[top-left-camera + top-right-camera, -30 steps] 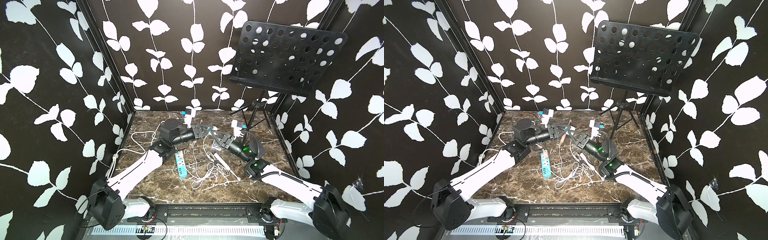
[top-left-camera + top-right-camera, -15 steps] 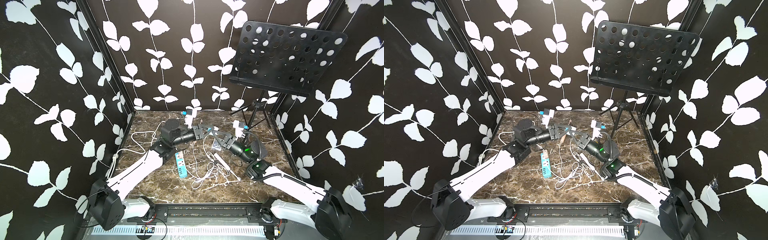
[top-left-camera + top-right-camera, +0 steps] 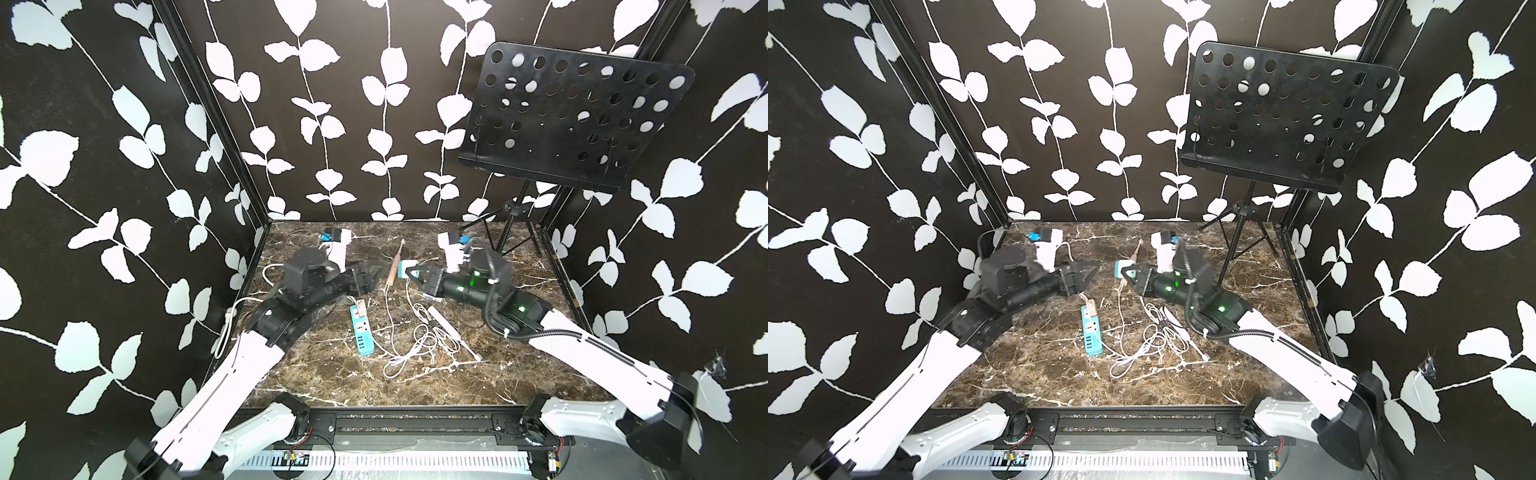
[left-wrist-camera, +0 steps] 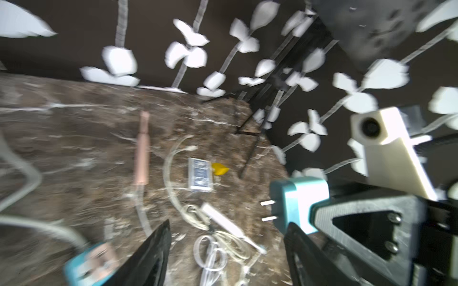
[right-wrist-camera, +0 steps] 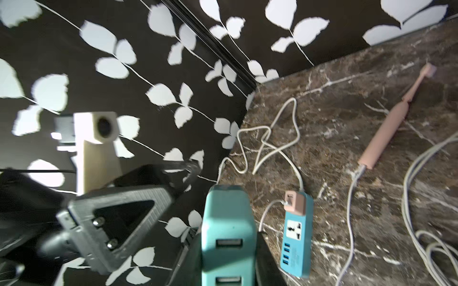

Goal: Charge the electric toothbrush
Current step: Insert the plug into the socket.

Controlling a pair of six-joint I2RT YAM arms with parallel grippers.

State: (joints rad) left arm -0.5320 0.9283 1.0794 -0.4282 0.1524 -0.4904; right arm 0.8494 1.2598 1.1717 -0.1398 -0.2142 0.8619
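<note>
Right tool (image 3: 411, 274) clamped adapter (image 3: 404, 266), prongs facing left tool (image 3: 374, 274), gaping empty; strip (image 3: 362, 334) lay below on tabletop (image 3: 478, 382), nearer left tool.

blocked: cable tangle (image 3: 422, 336), power strip (image 3: 361, 332) | free: table (image 3: 415, 390) front

Toothbrush (image 3: 394, 268) behind power strip (image 3: 362, 334)

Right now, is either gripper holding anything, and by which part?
Right gripper holds the teal adapter by its body, prongs free; left gripper open, empty.
</note>
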